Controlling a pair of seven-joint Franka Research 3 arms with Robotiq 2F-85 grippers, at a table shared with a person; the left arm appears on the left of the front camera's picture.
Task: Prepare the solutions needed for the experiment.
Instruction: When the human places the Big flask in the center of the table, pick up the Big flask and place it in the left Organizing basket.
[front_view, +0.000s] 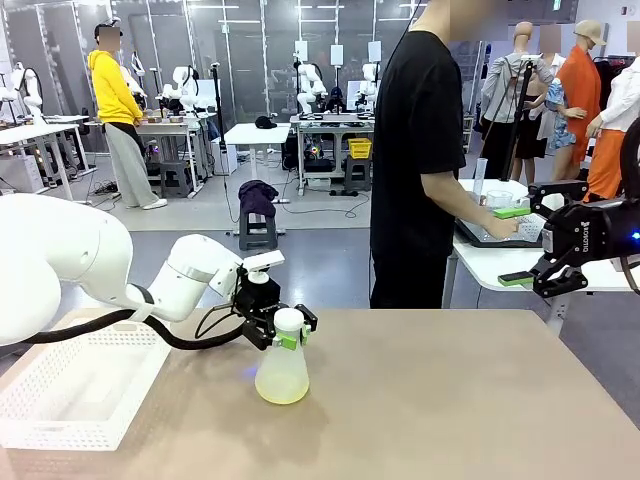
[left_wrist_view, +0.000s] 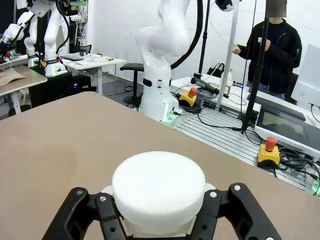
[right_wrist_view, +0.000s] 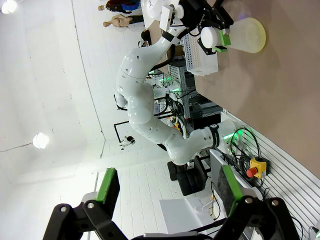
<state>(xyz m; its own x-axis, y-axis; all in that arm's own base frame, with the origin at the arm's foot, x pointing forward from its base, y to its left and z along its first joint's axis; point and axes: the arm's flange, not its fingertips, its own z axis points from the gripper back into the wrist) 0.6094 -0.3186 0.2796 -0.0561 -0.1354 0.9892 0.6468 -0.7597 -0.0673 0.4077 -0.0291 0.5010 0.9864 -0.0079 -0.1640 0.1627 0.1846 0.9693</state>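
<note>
A frosted conical flask (front_view: 281, 370) with a white cap (left_wrist_view: 158, 185) stands on the brown table (front_view: 450, 400), left of centre. A shallow layer of pale yellow-green solution (front_view: 282, 388) lies in its base. My left gripper (front_view: 287, 334) is shut on the flask's neck just under the cap, green pads pressed to either side. In the left wrist view the gripper (left_wrist_view: 159, 212) holds the cap between its black fingers. My right gripper (front_view: 514, 245) hangs open above the table's far right edge, nothing between its pads. The right wrist view looks past the open gripper (right_wrist_view: 169, 192) at the flask (right_wrist_view: 245, 34).
A white perforated tray (front_view: 70, 390) lies at the table's left front. A person in black (front_view: 415, 150) stands at the far side, hands on things on a white side table (front_view: 490, 262) close behind my right gripper.
</note>
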